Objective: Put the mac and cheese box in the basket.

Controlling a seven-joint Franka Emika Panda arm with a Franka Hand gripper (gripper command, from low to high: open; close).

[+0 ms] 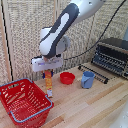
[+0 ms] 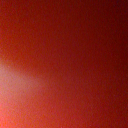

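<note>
**Carton upright under the gripper, basket just to one side**

I see the mac and cheese carton [image 1: 48,82] standing upright on the wooden table [image 1: 95,107], its upper end reaching up between the fingers of the gripping tool [image 1: 47,70]. The jaws sit on either side of the carton's top and look closed in against it, though the exterior view is too coarse for me to confirm firm contact. The carton's foot appears to rest on the tabletop, directly below the jaws.

My wrist view gives me nothing but a blurred red-orange field with a paler patch, so I cannot read finger positions from it.

Below the jaws and off toward the exterior view's left sits the container [image 1: 22,102], a red mesh basket with a blue-grey rim. Its near edge is just beside the carton's base but I cannot tell whether they touch. Nothing shows inside the basket.

On the other side of the jaws, toward the exterior view's right, a small red bowl [image 1: 67,78] lies near the carton, and a blue cup [image 1: 88,79] stands a little beyond it. Further out that way are a wire rack [image 1: 95,71] lying flat on the table and a toaster oven [image 1: 112,55] behind it. A slatted blind [image 1: 22,35] backs the scene.
</note>
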